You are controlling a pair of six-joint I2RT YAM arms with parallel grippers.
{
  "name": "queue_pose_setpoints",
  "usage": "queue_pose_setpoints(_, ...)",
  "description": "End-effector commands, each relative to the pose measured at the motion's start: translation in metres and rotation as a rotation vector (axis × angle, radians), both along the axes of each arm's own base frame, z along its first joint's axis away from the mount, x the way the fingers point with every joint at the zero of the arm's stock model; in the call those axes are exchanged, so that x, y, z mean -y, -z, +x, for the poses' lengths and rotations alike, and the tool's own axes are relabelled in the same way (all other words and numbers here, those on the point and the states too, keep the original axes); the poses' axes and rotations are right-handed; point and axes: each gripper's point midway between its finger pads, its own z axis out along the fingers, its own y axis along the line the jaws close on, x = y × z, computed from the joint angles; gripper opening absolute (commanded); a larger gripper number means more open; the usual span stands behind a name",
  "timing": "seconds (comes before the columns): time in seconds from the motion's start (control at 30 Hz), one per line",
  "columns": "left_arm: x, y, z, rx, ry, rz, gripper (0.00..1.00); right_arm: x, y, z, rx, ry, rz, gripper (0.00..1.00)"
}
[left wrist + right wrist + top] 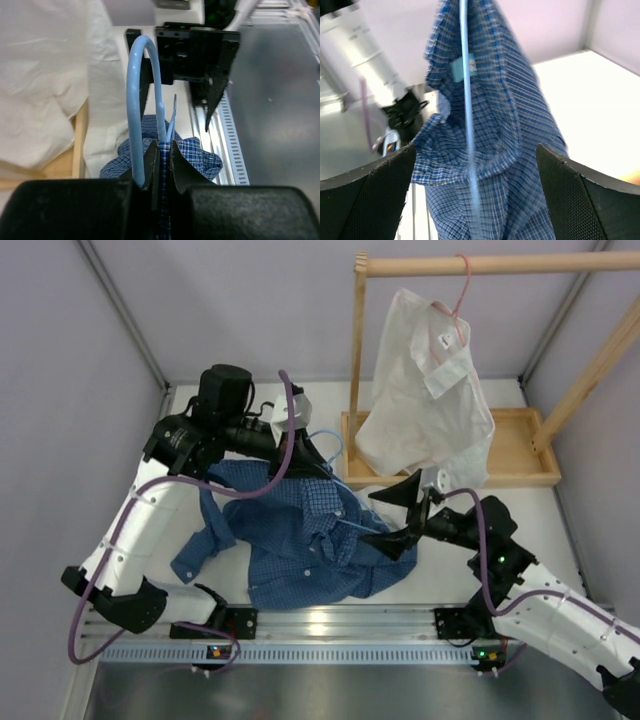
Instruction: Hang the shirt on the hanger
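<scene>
While the top view shows most of the blue checked shirt (290, 550) heaped on the table (520, 530) btwn the two arms, its collar end is raised toward the left gripper (322, 465), which pinches the light blue wire hanger (333, 445) just below the hook. The right gripper (370, 518) sits over the shirt's right side w/ fingers spread, holding nothing. Behind, a white shirt (420, 410) hangs on a pink hanger (462, 290) from a wooden rail (480, 264).

Left wrist: the left gripper (162, 147) is pressed together on the hanger (136, 90) neck, and seemingly a fold of shirt (200, 155) too.

Right wrist: the right gripper (475, 150) is wide apart, w/ the shirt (495, 140) draped btwn its fingers and the hanger wire (466, 100) running down the middle, in front of the cloth.

Risks, as I judge it: closing now could grab wire plus cloth and lever the hanger round in the left pinch. A tug on the cloth could also slide the shoulder off the thin wire, since the heap's weight drags downward.
</scene>
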Motion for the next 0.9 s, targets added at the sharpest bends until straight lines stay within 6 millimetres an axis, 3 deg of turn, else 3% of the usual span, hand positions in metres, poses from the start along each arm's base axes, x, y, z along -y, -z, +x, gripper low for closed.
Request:
queue_pose_setpoints(0.0, -0.006, -0.020, 0.039, 0.063, -0.292, -0.027, 0.00, 0.023, -0.013, 0.028, -0.131, 0.245, 0.027, 0.99)
queue_pose_setpoints(0.03, -0.008, -0.022, 0.049, 0.074, -0.355, -0.036, 0.00, 0.030, -0.003, 0.033, -0.208, 0.303, 0.016, 1.00)
queue_pose_setpoints(0.1, -0.016, -0.037, 0.068, 0.100, -0.503, -0.092, 0.00, 0.048, -0.007, 0.040, -0.360, 0.420, 0.121, 0.99)
queue_pose_setpoints(0.13, -0.016, -0.030, 0.071, 0.084, -0.525, -0.095, 0.00, 0.052, -0.005, 0.039, -0.423, 0.434, 0.158, 1.00)
queue_pose_setpoints(0.17, -0.018, -0.042, 0.069, 0.111, -0.538, -0.143, 0.00, 0.053, -0.010, 0.035, -0.459, 0.421, 0.210, 0.99)
queue_pose_setpoints(0.23, -0.018, -0.036, 0.068, 0.073, -0.557, -0.161, 0.00, 0.046, -0.011, 0.015, -0.550, 0.290, 0.316, 0.99)
queue_pose_setpoints(0.27, -0.021, -0.047, 0.066, 0.089, -0.569, -0.203, 0.00, 0.045, -0.028, 0.010, -0.547, 0.233, 0.401, 0.99)
queue_pose_setpoints(0.37, -0.026, -0.040, 0.068, 0.026, -0.638, -0.240, 0.00, 0.037, -0.009, 0.016, -0.774, 0.222, 0.452, 0.87)
queue_pose_setpoints(0.43, -0.027, -0.040, 0.068, -0.003, -0.656, -0.266, 0.00, 0.031, -0.006, 0.016, -0.862, 0.201, 0.455, 0.86)
queue_pose_setpoints(0.47, -0.027, -0.032, 0.067, -0.019, -0.660, -0.261, 0.00, 0.024, 0.003, 0.020, -0.907, 0.208, 0.427, 0.85)
queue_pose_setpoints(0.57, -0.027, -0.019, 0.063, -0.042, -0.653, -0.269, 0.00, 0.009, 0.005, 0.021, -1.016, 0.177, 0.406, 0.80)
queue_pose_setpoints(0.63, -0.027, -0.017, 0.063, -0.039, -0.656, -0.288, 0.00, 0.000, 0.000, 0.016, -1.043, 0.139, 0.421, 0.72)
queue_pose_setpoints(0.87, -0.023, 0.000, 0.059, -0.058, -0.620, -0.283, 0.00, -0.025, 0.027, 0.016, -1.092, 0.234, 0.371, 0.61)
